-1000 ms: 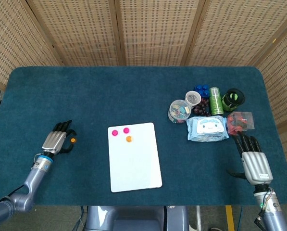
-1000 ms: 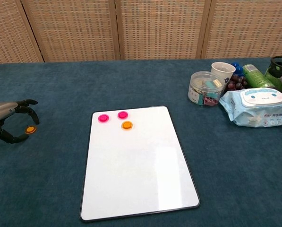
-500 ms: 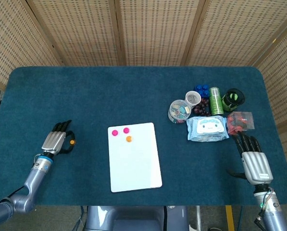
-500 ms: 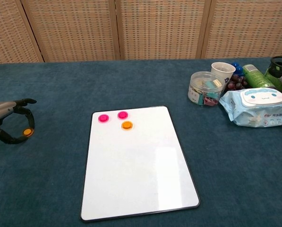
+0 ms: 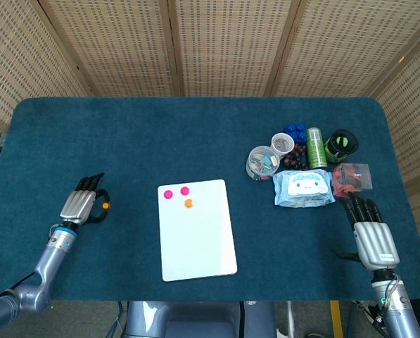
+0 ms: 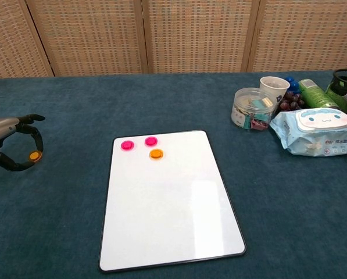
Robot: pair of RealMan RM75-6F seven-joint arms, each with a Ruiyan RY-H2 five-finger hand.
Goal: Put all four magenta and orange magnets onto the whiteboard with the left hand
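1. magnets first: two magenta magnets [image 6: 127,145] [image 6: 151,141] and one orange magnet [image 6: 156,154] sit on the whiteboard [image 6: 170,221] in its far left corner; the last orange magnet [image 6: 34,156] is off the board, near the left edge of the desk [image 5: 195,134].
2. the left hand [image 5: 81,205] has its fingers curled around that last orange magnet. it looks pinched between thumb and fingertips, but i cannot tell whether it is lifted or resting on the desk.
3. the relation the next move turns on: the whiteboard lies to the right of the left hand, well apart across bare desk, with its long axis running from the near edge toward the far edge. the free area near the other magnets is the closest landing spot.
4. the left hand is far nearer to both magnet and board; the right hand [image 5: 370,236] hovers by the near right corner, fingers spread, holding nothing.
5. the chest view shows the curled fingers [image 6: 28,119] arching over the magnet from the side, with a gap under them; the head view shows the back of the hand with thumb and index finger curled to the orange magnet at its right. the right hand appears in the head view only.
6. judged so, three of four are done.
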